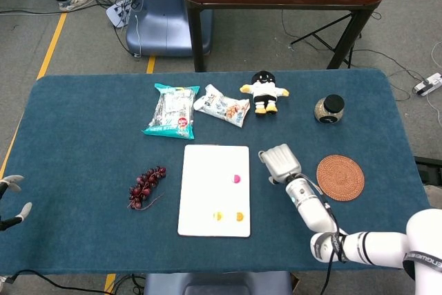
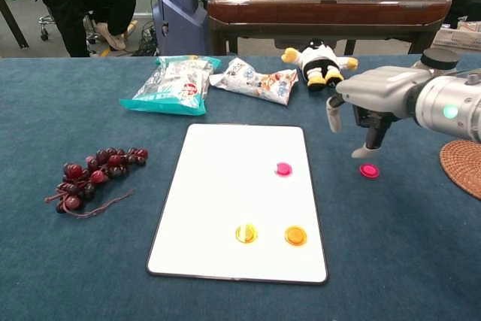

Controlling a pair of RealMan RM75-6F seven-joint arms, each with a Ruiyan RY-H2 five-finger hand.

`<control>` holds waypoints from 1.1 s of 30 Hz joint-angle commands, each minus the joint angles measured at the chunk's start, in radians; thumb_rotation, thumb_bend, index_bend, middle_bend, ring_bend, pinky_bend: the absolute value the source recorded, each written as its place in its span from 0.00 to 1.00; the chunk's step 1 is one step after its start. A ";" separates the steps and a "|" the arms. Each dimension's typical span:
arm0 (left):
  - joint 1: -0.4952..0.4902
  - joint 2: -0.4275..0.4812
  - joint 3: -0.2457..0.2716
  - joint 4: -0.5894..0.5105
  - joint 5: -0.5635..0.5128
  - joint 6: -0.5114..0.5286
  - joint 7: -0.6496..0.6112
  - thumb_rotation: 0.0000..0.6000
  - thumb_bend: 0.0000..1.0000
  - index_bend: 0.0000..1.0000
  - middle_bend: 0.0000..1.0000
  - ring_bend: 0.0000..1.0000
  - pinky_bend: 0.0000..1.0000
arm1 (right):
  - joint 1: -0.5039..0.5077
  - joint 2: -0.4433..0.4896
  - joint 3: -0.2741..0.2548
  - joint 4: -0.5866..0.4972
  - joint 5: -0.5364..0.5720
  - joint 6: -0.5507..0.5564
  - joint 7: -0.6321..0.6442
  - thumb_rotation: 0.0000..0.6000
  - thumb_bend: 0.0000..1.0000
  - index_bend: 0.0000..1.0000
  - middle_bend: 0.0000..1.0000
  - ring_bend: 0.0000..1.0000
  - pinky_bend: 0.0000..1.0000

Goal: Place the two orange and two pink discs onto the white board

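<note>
A white board (image 1: 213,191) (image 2: 240,197) lies in the middle of the blue table. On it rest two orange discs (image 2: 246,233) (image 2: 295,235) (image 1: 217,215) (image 1: 239,216) near its front edge and one pink disc (image 2: 283,168) (image 1: 236,179) near its right edge. A second pink disc (image 2: 368,171) lies on the cloth to the board's right. My right hand (image 2: 370,107) (image 1: 279,163) hovers just above that disc, open, fingers pointing down, holding nothing. The hand hides this disc in the head view. My left hand (image 1: 12,202) shows only at the far left edge, open and empty.
Grapes (image 2: 94,174) lie left of the board. Two snack bags (image 2: 174,84) (image 2: 252,78) and a plush toy (image 2: 320,62) sit behind it. A jar (image 1: 329,108) and a woven coaster (image 1: 340,177) are at the right.
</note>
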 commanded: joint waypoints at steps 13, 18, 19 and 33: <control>-0.003 -0.003 0.001 0.000 0.001 -0.004 0.005 1.00 0.27 0.38 0.45 0.29 0.47 | -0.057 0.002 -0.031 0.077 -0.027 -0.057 0.071 1.00 0.17 0.39 1.00 1.00 1.00; -0.002 -0.002 0.001 -0.002 0.002 -0.002 0.002 1.00 0.27 0.38 0.45 0.29 0.47 | -0.063 -0.011 -0.031 0.095 -0.034 -0.071 0.078 1.00 0.17 0.39 1.00 1.00 1.00; -0.002 -0.002 0.001 -0.003 0.002 -0.002 0.002 1.00 0.27 0.38 0.45 0.29 0.47 | -0.063 -0.014 -0.031 0.099 -0.034 -0.074 0.078 1.00 0.17 0.39 1.00 1.00 1.00; -0.002 -0.001 0.001 -0.004 0.002 -0.002 0.000 1.00 0.27 0.38 0.45 0.29 0.47 | -0.070 -0.037 -0.027 0.135 -0.032 -0.101 0.078 1.00 0.18 0.40 1.00 1.00 1.00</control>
